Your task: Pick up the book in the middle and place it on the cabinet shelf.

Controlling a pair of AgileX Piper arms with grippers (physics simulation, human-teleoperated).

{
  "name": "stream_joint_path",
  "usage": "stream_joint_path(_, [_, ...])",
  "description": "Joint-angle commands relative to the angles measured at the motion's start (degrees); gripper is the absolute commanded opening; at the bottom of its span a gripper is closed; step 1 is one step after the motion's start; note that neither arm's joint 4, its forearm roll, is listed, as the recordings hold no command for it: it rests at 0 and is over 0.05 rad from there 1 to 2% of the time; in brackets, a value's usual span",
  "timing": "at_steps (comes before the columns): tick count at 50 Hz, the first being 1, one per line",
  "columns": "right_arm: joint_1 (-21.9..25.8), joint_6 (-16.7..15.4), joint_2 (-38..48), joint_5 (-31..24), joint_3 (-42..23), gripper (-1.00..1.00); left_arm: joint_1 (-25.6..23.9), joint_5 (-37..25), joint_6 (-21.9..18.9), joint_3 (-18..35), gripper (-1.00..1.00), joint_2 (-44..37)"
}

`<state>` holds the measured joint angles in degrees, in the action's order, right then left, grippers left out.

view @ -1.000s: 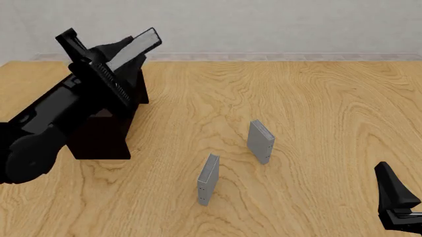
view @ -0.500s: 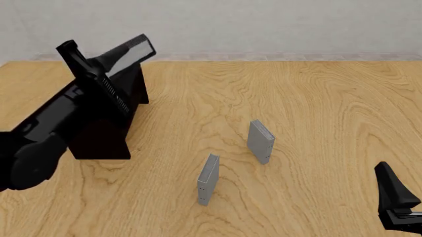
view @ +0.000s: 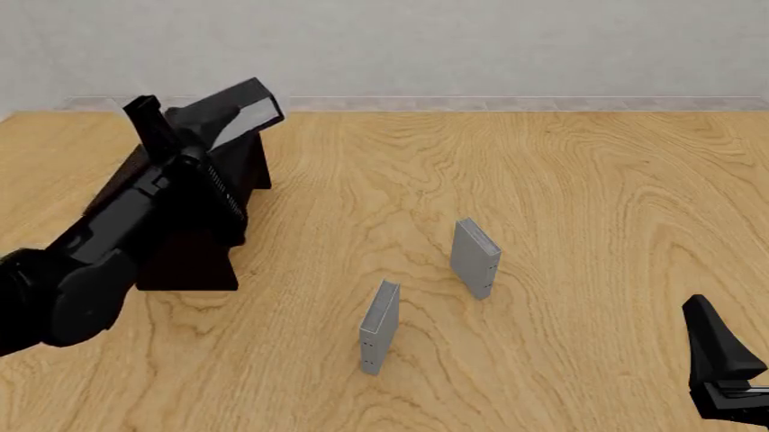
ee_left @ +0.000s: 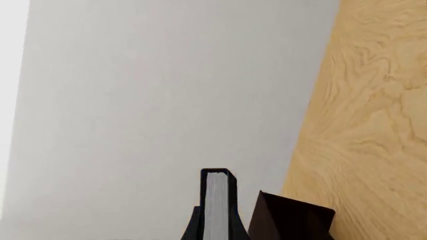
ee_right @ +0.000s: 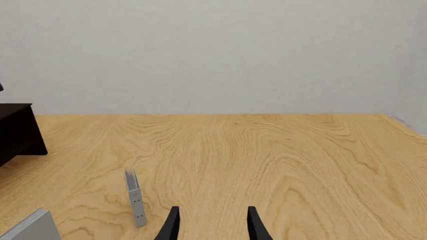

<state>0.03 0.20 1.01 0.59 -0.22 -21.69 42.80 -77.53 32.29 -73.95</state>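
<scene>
Left jaws (view: 198, 148) clamped on the book (view: 234, 110), long axis tilted toward one o'clock above the cabinet shelf (view: 193, 252); right jaws (ee_right: 211, 225) apart, idle.

Cabinet (view: 180, 256) sits on the table (view: 577, 171) at far left, with the left gripper (view: 198, 148) above its top, clamped on the book (view: 240, 106), which is tilted and pokes out past the cabinet's far end toward the back wall. Two thin books stand upright near table centre, well apart from the cabinet: far one (view: 474, 258) behind and right of near one (view: 378, 327). Right gripper (view: 721, 369) is at the near right corner, clear of everything.
</scene>
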Motion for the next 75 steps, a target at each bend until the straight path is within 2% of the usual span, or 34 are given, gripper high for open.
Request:
stream_joint_path(1, [0.0,0.0,0.0,0.0,0.0,1.00,1.0,3.0,-4.4,0.1,-1.00,-2.0])
stream_joint_path(40, [0.0,0.0,0.0,0.0,0.0,1.00,6.0,1.5,-7.4,3.4,-1.00,-4.8])
stream_joint_path(75, [0.0,0.0,0.0,0.0,0.0,1.00,11.0,4.0,-11.7,5.4,-1.00,-10.8])
